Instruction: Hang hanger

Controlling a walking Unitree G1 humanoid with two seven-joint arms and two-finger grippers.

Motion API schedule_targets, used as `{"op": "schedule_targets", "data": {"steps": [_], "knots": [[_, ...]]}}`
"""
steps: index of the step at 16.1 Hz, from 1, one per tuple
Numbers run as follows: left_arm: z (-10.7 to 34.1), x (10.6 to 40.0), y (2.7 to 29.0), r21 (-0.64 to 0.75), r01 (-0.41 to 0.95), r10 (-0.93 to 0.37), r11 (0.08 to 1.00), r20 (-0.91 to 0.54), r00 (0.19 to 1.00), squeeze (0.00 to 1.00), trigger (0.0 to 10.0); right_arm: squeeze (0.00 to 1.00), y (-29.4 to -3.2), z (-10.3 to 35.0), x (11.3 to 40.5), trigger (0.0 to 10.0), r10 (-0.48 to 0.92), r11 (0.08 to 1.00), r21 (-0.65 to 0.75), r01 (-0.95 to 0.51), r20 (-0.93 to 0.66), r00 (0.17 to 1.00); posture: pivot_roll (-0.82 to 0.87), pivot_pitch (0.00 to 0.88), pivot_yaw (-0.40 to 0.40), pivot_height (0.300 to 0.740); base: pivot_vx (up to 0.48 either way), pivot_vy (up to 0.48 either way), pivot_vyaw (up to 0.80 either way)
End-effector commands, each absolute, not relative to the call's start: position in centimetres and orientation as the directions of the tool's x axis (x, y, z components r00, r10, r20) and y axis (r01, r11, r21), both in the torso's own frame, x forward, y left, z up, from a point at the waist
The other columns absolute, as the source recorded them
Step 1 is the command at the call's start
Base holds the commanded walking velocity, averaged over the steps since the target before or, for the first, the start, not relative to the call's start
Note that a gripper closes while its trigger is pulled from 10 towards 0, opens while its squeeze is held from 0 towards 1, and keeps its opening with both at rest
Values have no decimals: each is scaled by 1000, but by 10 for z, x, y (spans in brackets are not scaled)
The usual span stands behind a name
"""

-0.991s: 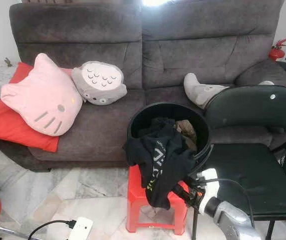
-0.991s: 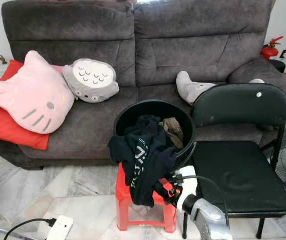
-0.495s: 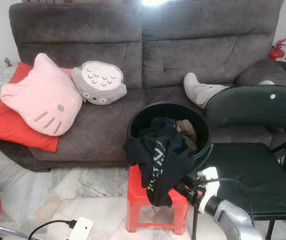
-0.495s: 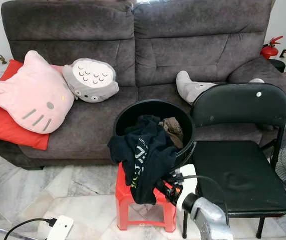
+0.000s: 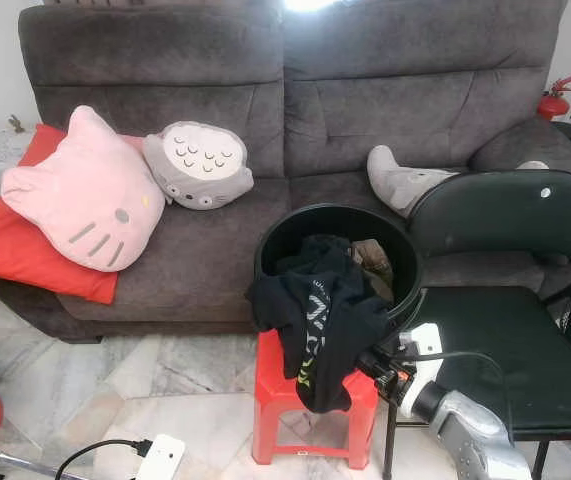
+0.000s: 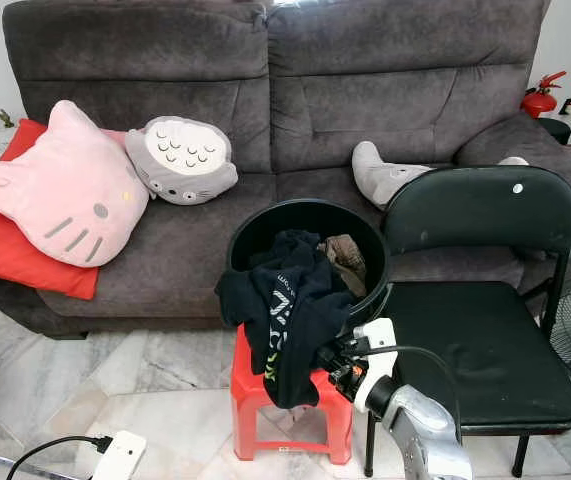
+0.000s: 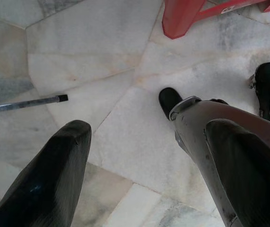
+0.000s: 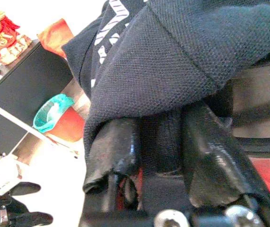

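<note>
Two eye views, same scene: right gripper [image 5: 363, 362] sits at the lower hem of a black shirt [image 5: 320, 320], which drapes over the rim of a black bucket [image 5: 277, 238] just above the gripper. The bucket stands on a red stool [image 5: 270, 385], with the stool's seat right beside the fingers. A black folding chair [image 5: 510, 340] is close on the gripper's right; a grey sofa [image 5: 215, 90] lies well beyond it.

Left wrist view: left gripper [image 7: 144, 165] hangs over the marble floor [image 7: 92, 56], fingers spread apart with nothing between them. A stool leg and a grey rod [image 7: 21, 104] lie on the floor past its tips.

Right wrist view: both black fingers [image 8: 113, 151] are closed on a fold of the shirt's dark fabric, which hangs over them. No hanger can be made out.
</note>
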State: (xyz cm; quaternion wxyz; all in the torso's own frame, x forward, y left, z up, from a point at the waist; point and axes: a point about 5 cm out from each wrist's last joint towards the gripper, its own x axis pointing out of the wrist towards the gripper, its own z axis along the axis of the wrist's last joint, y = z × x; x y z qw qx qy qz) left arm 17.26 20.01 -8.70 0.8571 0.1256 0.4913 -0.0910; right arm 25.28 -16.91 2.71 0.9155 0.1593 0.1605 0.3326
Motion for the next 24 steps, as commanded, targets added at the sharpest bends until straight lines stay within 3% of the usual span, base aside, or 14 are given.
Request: {"op": "schedule_targets", "data": {"steps": [1,6,15,24], "knots": [[-87,172,205,142,294,-22,945,-872,490,0,10000,0,-168,28,251,0,667,723,396,-566,-185,722,-37,0,59,740,0,0,0],[-87,172,205,143,297,-21,944,-873,487,0,10000,0,-172,38,256,0,632,748,375,-548,-150,760,-39,0,60,740,0,0,0],[-86,173,204,138,309,-30,941,-876,481,0,10000,0,-166,144,292,0,542,741,333,-582,213,813,-46,0,60,740,0,0,0],[-87,173,204,134,310,-33,941,-876,481,0,10000,0,-155,146,294,0,585,733,321,-600,153,796,-45,0,57,740,0,0,0]]}}
